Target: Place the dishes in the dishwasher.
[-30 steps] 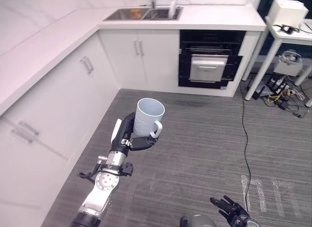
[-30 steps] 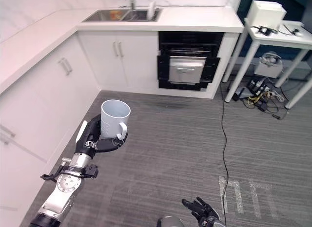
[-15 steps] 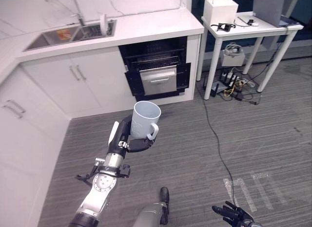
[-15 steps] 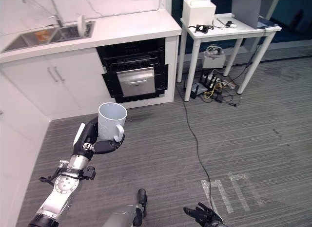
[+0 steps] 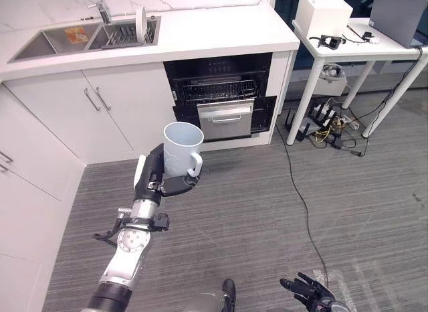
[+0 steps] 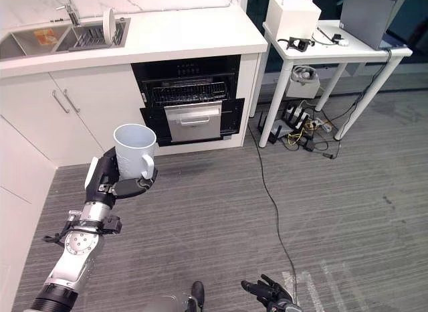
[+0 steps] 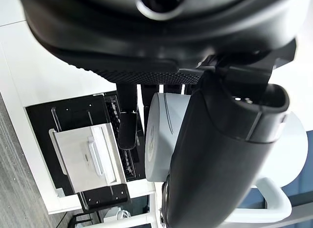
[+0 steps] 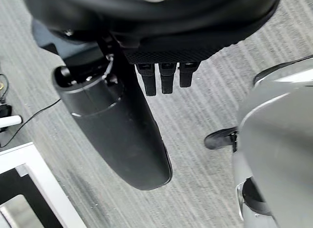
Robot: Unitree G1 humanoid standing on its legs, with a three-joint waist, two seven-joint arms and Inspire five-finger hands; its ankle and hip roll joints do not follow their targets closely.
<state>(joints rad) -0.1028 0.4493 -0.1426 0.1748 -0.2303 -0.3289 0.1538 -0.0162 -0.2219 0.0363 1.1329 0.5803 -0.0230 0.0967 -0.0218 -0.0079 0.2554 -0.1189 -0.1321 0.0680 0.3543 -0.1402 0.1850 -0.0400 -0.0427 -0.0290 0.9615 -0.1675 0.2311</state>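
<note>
A pale blue mug [image 5: 182, 147] stands upright in my left hand [image 5: 154, 173], whose fingers and thumb curl round its lower body, the handle facing right. In the left wrist view the mug [image 7: 164, 140] shows past the thumb [image 7: 215, 159]. I hold it above the grey floor, in front of the dishwasher [image 5: 222, 98]. That is a black opening under the white counter, with a wire rack and a silver front panel showing inside. My right hand [image 5: 309, 301] hangs low over the floor, its fingers [image 8: 166, 76] straight and holding nothing.
The sink [image 5: 80, 36] in the counter to the left holds a white plate [image 5: 140, 21] on edge in a rack. White cabinets [image 5: 73, 111] run along the left. A white table [image 5: 361, 47] with a box stands at the right, cables on the floor under it.
The whole picture has shifted, so the camera has moved: the dishwasher now sits nearer the middle. The mug stays in my left hand, and the right hand stays low and open.
</note>
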